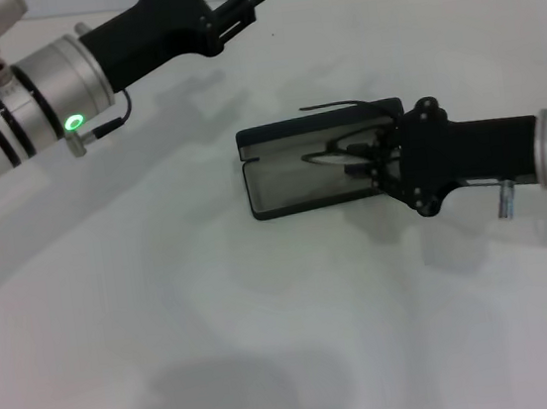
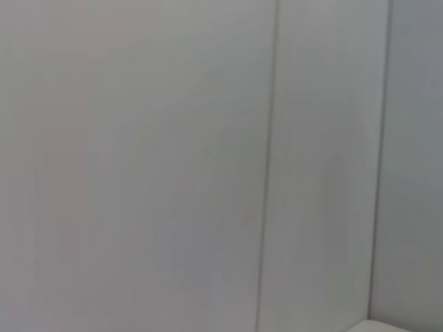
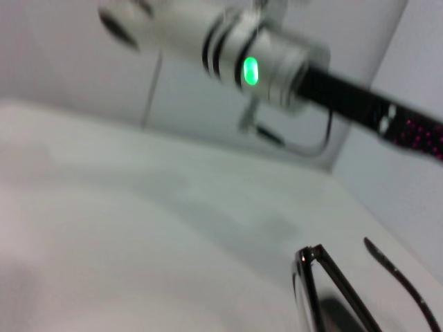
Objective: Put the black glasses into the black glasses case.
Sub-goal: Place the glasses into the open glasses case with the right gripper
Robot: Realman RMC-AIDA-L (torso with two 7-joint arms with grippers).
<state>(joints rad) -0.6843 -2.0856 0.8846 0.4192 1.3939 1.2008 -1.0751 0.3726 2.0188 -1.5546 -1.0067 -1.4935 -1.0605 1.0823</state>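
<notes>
The black glasses case (image 1: 271, 140) lies open in the middle of the white table, its grey lining (image 1: 286, 183) facing up. My right gripper (image 1: 373, 164) reaches in from the right over the case's right end and is shut on the black glasses (image 1: 332, 153), which sit low over the lining. One temple arm (image 1: 341, 106) sticks out above the case's far edge. The right wrist view shows a corner of the glasses frame (image 3: 309, 257) and a thin temple arm (image 3: 401, 285). My left gripper (image 1: 235, 10) is open and empty, raised at the far left.
The white table (image 1: 271, 344) spreads around the case. The left arm (image 3: 263, 52), with its green light, crosses the top of the right wrist view. The left wrist view shows only a pale wall (image 2: 208, 166).
</notes>
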